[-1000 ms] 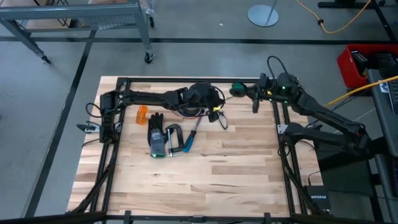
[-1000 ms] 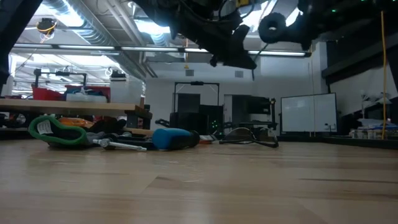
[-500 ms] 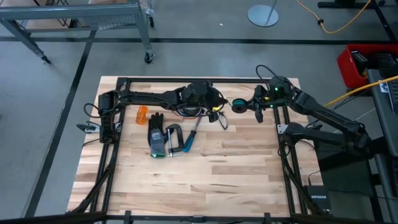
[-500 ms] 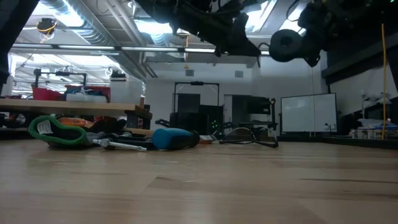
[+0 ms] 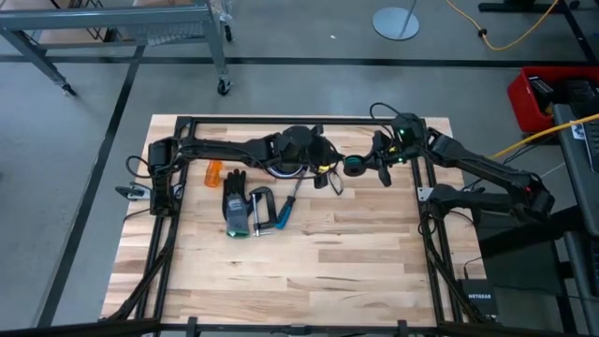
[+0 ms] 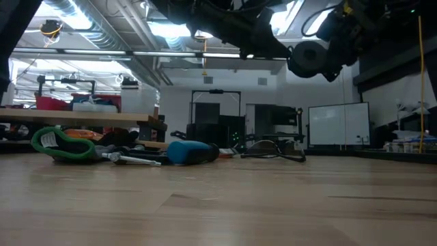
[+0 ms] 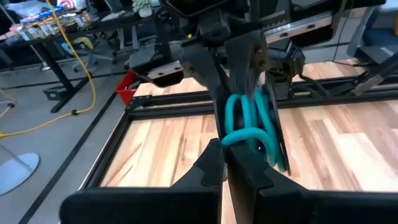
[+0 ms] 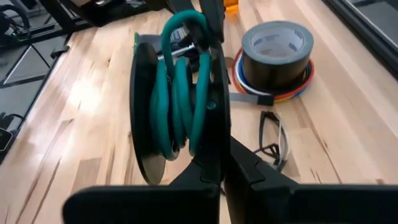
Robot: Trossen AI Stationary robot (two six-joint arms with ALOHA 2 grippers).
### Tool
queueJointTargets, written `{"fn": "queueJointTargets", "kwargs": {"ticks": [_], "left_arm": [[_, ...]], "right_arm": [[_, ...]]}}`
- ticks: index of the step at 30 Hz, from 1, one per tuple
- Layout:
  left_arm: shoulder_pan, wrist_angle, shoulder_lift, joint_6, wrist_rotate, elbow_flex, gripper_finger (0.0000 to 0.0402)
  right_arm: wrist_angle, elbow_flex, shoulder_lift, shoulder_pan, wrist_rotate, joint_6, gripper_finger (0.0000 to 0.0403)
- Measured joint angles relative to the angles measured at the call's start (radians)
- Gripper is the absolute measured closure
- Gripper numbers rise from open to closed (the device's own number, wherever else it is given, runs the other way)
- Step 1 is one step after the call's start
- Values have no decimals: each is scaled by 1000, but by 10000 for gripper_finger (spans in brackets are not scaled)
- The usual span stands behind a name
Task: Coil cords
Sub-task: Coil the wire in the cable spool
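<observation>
A thin teal-green cord [image 8: 177,106] is wound on a black two-disc spool [image 5: 353,165], which hangs in the air over the table's far middle. It also shows in the low view [image 6: 308,58]. My right gripper [image 8: 224,171] is shut on the spool. My left gripper [image 7: 227,163] faces it from the table's left and is shut on a loop of the teal cord [image 7: 245,134]. Black cords run along both arms. My left gripper pinches the end of a teal cord loop [image 7: 225,140] that sticks out past the spool's rim, between its two fingers, coming level from the table's left. The loop curves slack back to the spool. My right gripper pinches the rim of one spool disc [image 8: 214,140] between its two fingers, coming level from the table's right. The spool stands on edge, lifted clear of the table.
A grey tape roll [image 8: 277,53] sits on a ring of coloured cable below the spool, with a thin black wire shape [image 8: 273,140] beside it. A glove [image 5: 236,206], a clamp [image 5: 262,211], a blue-handled screwdriver [image 5: 290,198] and an orange piece [image 5: 214,172] lie left of centre.
My right gripper has carried the spool from the table's far edge toward the near side, up to my left gripper, and down. My left gripper has risen slightly.
</observation>
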Motion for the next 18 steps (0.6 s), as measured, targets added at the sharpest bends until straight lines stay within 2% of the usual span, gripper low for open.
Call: {"fn": "queueJointTargets", "kwargs": {"ticks": [13,18], "left_arm": [[0,2,0,-24,20,0,400],[0,1,0,-24,20,0,387]], "right_arm": [[39,-1,4,0,-49,-2,401],[22,-1,4,0,-51,-25,401]]}}
